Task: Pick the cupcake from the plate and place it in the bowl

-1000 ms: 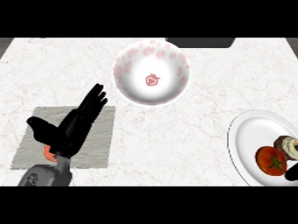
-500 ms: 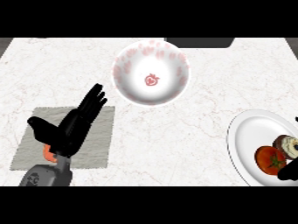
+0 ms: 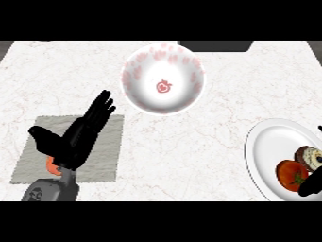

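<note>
Nothing is delivered yet: the cupcake (image 3: 312,156) sits on the plate (image 3: 271,146) at the right of the counter (image 3: 191,142), beside a tomato (image 3: 290,173). The bowl (image 3: 163,78) is well apart, so grasp, carry and release are all left. My right hand (image 3: 317,182) is spread wide, fingers beyond the cupcake and thumb on its near side, not closed on it. My left hand (image 3: 76,137) rests open over the grey mat (image 3: 111,160).

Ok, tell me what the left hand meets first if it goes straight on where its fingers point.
Likely the left rim of the bowl; the left hand may pass above, since height is unclear.
</note>
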Robot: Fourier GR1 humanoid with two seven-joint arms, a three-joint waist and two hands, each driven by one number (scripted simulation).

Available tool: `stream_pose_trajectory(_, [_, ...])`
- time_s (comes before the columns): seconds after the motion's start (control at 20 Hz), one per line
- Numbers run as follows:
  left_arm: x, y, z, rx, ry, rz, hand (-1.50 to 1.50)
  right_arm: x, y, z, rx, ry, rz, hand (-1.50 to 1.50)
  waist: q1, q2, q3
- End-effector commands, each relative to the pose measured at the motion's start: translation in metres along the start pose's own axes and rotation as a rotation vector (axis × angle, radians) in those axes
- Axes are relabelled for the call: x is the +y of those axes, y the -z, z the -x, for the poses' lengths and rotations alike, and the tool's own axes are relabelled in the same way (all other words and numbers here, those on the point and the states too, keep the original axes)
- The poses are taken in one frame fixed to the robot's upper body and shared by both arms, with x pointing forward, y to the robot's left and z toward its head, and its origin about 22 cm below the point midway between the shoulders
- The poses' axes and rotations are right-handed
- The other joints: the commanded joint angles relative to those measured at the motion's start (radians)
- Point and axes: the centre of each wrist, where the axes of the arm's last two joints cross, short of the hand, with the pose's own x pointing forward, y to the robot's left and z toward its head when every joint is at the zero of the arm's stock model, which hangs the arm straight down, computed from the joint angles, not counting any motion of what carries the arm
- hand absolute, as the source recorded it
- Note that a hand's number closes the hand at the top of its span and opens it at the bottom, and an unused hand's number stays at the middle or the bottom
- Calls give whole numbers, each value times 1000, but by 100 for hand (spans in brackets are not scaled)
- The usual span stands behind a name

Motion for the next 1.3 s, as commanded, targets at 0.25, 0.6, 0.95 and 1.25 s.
stream_pose_trajectory(0.25, [-12, 10, -9, 6, -7, 0, 0, 9, 17, -7, 8, 1, 20, -150, 3, 2, 4])
stream_pose_trajectory(0.6, [4, 2, -2, 7, 8, -12, 0, 18, 32, 12, -100, 22, 45, 150, 2, 3, 4])
stream_pose_trajectory(0.95, [-9, 19, -11, 9, 15, -11, 0, 29, 37, -9, -146, -14, 60, 150, 5, 4, 4])
stream_pose_trajectory(1.25, [-5, -6, 11, 3, -8, 2, 0, 52, -2, -40, -303, -123, 81, 150, 9, 1, 2])
